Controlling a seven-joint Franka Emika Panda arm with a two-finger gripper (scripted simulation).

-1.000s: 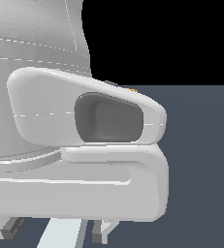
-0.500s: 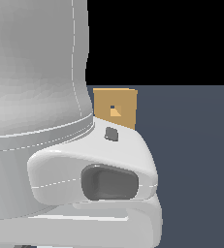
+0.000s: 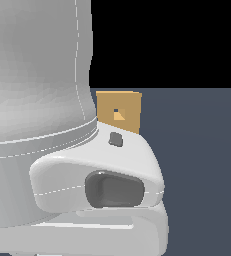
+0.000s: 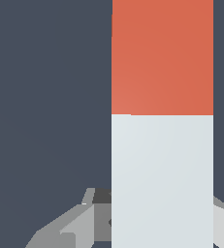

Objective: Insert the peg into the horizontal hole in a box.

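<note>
Tool [image 4: 147, 227] straddles peg [image 4: 162, 145], white half; contact hidden, clamp state unclear. Box [image 3: 121, 111] far behind arm, exterior view; hole [image 3: 118, 113] faces camera. Seat grip square before lifting, else peg skews at hole.

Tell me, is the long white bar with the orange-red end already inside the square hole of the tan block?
Out. The hole in the tan block shows open; the bar fills the wrist view.

Your Panda arm [image 3: 42, 125] looms across the exterior view from nine o'clock, its gripper [image 4: 147, 227] largely hidden at six o'clock.
</note>
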